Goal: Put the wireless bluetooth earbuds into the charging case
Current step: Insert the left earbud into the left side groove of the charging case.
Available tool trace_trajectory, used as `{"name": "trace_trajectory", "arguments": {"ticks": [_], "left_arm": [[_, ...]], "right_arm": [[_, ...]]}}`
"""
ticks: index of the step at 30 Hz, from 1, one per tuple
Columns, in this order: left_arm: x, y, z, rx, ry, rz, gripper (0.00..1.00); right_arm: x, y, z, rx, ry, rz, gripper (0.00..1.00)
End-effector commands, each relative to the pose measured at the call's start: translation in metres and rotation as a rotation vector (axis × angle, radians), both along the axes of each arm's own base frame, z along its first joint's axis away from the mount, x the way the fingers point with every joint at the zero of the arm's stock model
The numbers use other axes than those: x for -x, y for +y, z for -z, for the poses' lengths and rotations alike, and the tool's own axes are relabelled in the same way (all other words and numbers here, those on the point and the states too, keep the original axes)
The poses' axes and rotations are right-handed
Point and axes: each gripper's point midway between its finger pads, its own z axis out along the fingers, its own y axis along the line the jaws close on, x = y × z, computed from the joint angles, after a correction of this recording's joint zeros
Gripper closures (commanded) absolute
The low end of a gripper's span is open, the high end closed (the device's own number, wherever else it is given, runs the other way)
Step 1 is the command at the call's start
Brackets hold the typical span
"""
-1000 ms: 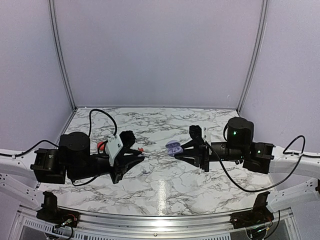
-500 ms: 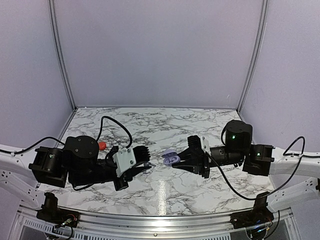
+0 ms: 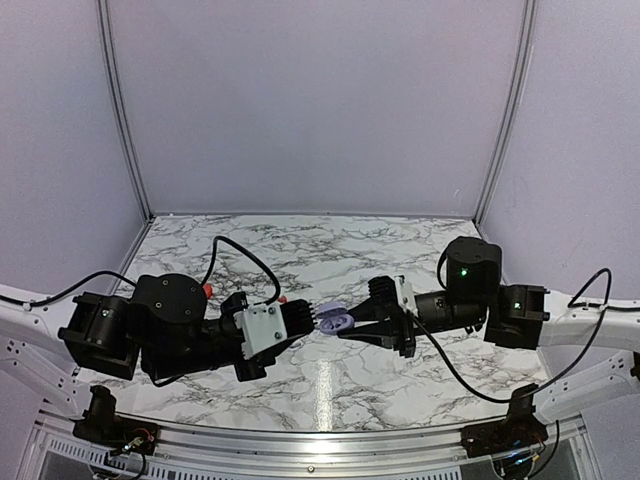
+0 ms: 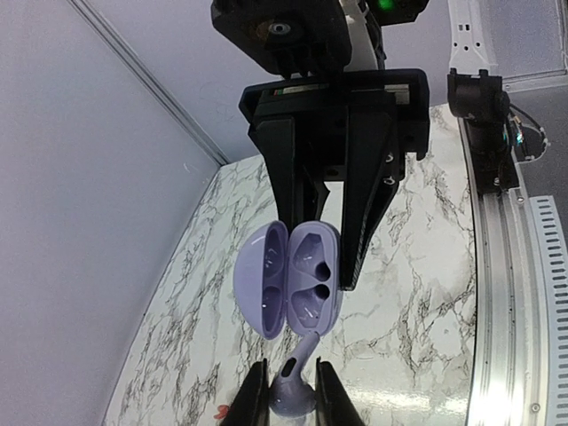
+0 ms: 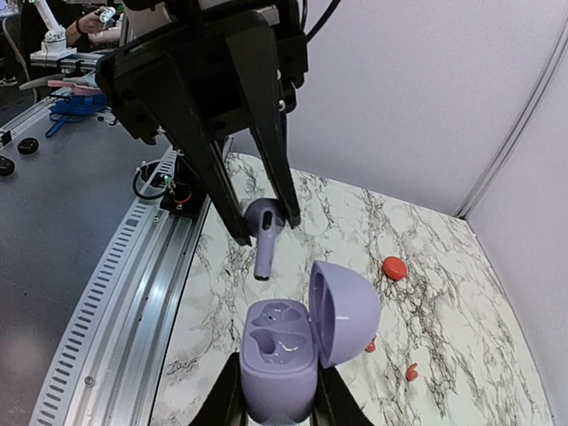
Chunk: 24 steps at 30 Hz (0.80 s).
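Our left fingers (image 5: 271, 151) pinch the lilac earbud (image 5: 263, 232) by its head, stem toward the open case (image 5: 280, 355) clamped in our right fingers (image 4: 364, 213). Light and slick, it probably twists easily, so we grip the head.

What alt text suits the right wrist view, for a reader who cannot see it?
The right end effector grips an open lilac charging case, both sockets empty. Above it, the left end effector pinches a lilac earbud, stem pointing at the case, not yet inserted. Red pieces lie on the marble table.
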Motion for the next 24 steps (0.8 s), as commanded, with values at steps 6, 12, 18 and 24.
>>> {"name": "trace_trajectory", "arguments": {"ticks": [6, 12, 18, 24], "left_arm": [[-0.007, -0.004, -0.014, -0.006, -0.057, -0.047, 0.9], [-0.007, -0.007, -0.013, -0.019, -0.067, -0.05, 0.91], [-0.009, -0.011, -0.009, -0.039, -0.073, -0.056, 0.91], [-0.011, -0.013, -0.006, -0.048, -0.073, -0.069, 0.91]], "right_arm": [[-0.01, 0.01, -0.011, 0.01, 0.051, 0.052, 1.0], [-0.01, 0.01, -0.012, 0.008, 0.061, 0.055, 1.0], [-0.01, 0.01, -0.011, 0.009, 0.073, 0.054, 1.0], [-0.009, 0.01, -0.012, 0.011, 0.073, 0.051, 1.0]]}}
